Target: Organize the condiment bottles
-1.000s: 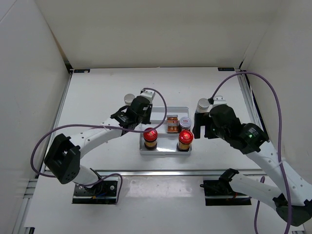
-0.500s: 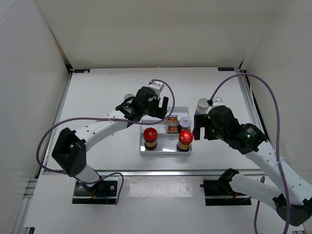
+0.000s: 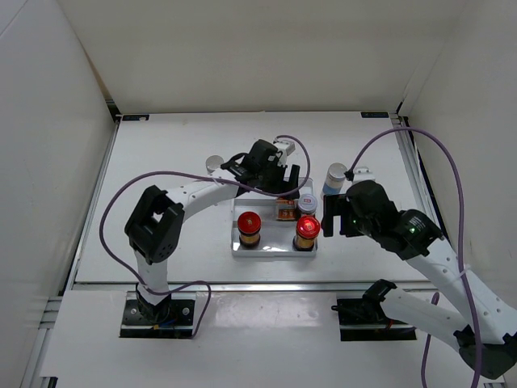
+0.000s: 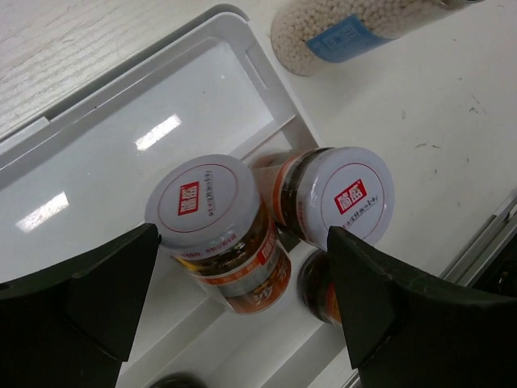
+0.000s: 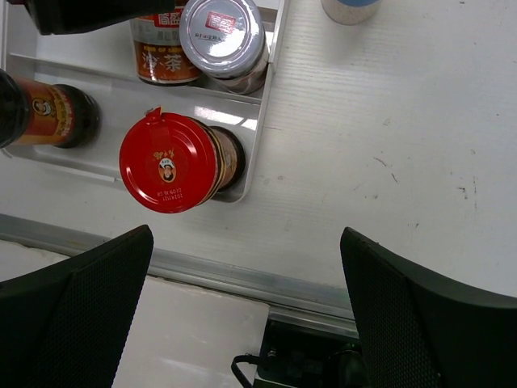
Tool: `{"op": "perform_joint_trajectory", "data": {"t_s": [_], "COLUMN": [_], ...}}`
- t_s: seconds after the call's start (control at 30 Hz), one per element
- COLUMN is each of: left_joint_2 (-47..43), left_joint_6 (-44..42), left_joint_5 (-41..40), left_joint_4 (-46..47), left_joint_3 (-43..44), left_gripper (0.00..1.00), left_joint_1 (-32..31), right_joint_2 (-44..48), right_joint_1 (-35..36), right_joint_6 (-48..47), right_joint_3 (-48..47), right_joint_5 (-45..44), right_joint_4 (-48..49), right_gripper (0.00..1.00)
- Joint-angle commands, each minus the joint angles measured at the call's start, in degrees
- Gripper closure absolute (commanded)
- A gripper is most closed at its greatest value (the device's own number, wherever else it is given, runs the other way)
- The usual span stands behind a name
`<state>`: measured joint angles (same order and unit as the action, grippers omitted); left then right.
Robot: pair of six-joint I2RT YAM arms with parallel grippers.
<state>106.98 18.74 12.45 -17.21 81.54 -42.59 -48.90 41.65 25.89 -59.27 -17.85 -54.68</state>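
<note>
left arm is folded at the elbow out on the left and then reaches a long way right, so its wrist sits above the far row of the white tray. the left fingers point down and are spread wide, with nothing held. from the wrist view both short jars sit in the gap between them: the left silver-lid jar and the right silver-lid jar, side by side and touching in the tray's far row. right arm comes up from the near right and bends in toward the tray's right end. the right fingers are also wide apart and empty, hanging over the table just beside the tray's near right corner. the right red-capped bottle stands in that corner, and the left red-capped bottle is in the near row further left. the right tall bottle is on the table just right of the tray, and the left tall bottle is on the table off to the tray's far left.
</note>
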Motion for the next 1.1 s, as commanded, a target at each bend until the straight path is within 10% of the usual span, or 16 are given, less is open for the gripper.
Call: {"op": "perform_joint_trajectory", "data": {"t_s": [0.0,1.07], "left_joint_2": [-0.9,4.6], "left_joint_6": [1.4,4.1], "left_joint_5": [2.0,7.8], "left_joint_4": [-0.5,1.9], "left_joint_3": [0.8,-1.2], "left_gripper": [0.05,0.12], "left_joint_1": [0.7,2.4], "right_joint_2": [1.5,2.2], "right_joint_1": [0.3,0.3], "right_joint_6": [0.7,0.7], "right_joint_3": [0.3,1.3], "right_joint_5": [-0.3,0.2], "right_joint_4": [-0.5,-0.5], "right_gripper": [0.0,0.0]}}
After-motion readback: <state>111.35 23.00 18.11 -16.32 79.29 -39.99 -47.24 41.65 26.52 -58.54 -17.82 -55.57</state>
